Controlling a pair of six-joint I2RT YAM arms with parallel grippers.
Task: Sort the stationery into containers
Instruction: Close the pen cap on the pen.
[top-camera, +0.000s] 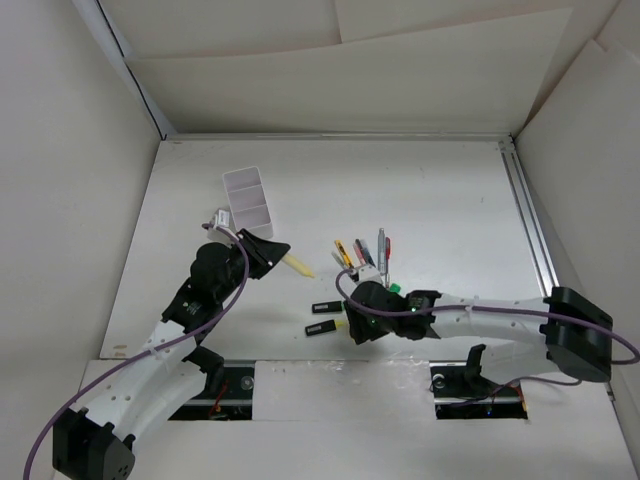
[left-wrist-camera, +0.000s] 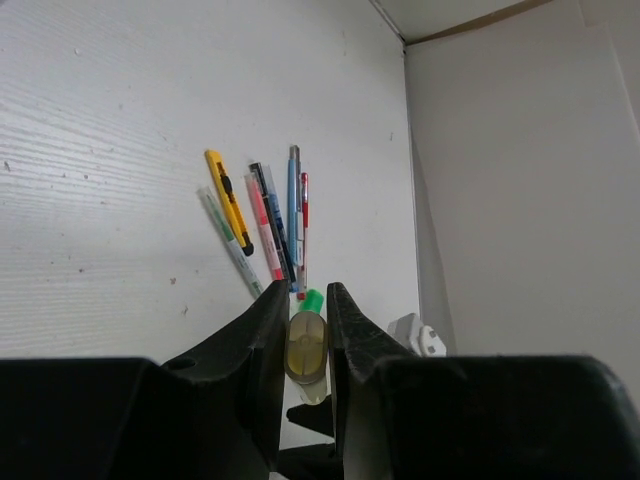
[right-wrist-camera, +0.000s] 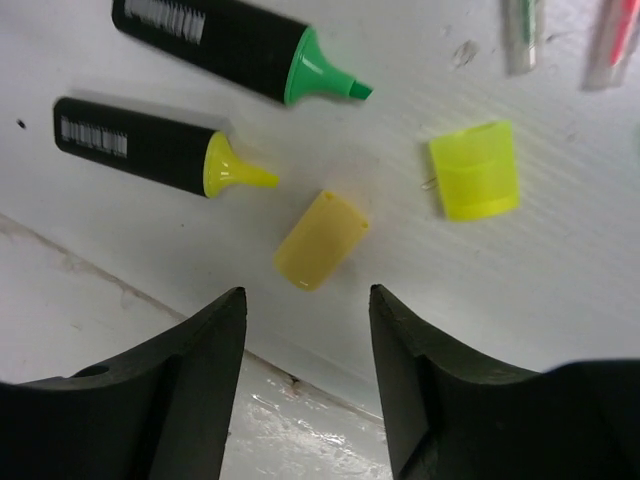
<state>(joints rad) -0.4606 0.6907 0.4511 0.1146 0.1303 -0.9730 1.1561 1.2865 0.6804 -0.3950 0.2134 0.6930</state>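
Note:
My left gripper (top-camera: 280, 255) is shut on a pale yellow pen-like piece (top-camera: 298, 265), held above the table just right of the white three-compartment box (top-camera: 248, 203). In the left wrist view the piece (left-wrist-camera: 306, 348) sits end-on between the fingers. Several pens (top-camera: 362, 250) lie fanned out mid-table; they also show in the left wrist view (left-wrist-camera: 265, 225). My right gripper (right-wrist-camera: 308, 310) is open and empty, over a pale yellow cap (right-wrist-camera: 320, 240). Beside it lie a bright yellow cap (right-wrist-camera: 475, 170), a yellow-tipped black highlighter (right-wrist-camera: 150, 143) and a green-tipped one (right-wrist-camera: 225, 40).
The two black highlighters (top-camera: 321, 318) lie just left of the right gripper (top-camera: 352, 318), close to the table's near edge (right-wrist-camera: 120, 280). A green cap (left-wrist-camera: 312, 300) lies at the near end of the pens. White walls enclose the table.

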